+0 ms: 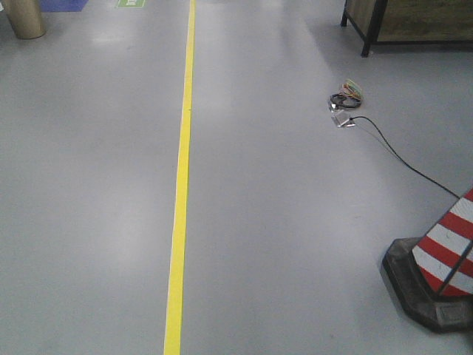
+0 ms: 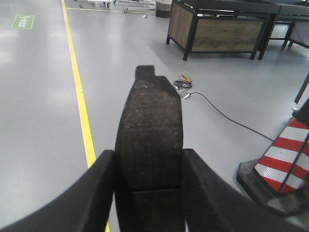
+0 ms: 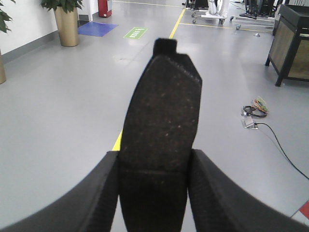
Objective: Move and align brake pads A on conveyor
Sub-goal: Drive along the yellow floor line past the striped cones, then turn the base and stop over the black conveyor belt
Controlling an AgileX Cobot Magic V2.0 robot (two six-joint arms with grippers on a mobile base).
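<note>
My left gripper (image 2: 148,166) is shut on a dark grey brake pad (image 2: 150,135) that sticks out forward between its black fingers (image 2: 99,188), held in the air above the grey floor. My right gripper (image 3: 153,164) is shut on another dark brake pad (image 3: 161,121), also pointing forward, with its thin groove level with the fingertips. The conveyor is out of view in all three views. Neither gripper shows in the front view.
A yellow floor line (image 1: 179,200) runs ahead. A red-and-white cone (image 1: 443,259) stands at the right, with a black cable (image 1: 406,159) and a small wire bundle (image 1: 346,96). A wooden-panelled black-framed table (image 2: 217,29) stands far right. A potted plant (image 3: 66,21) stands far left.
</note>
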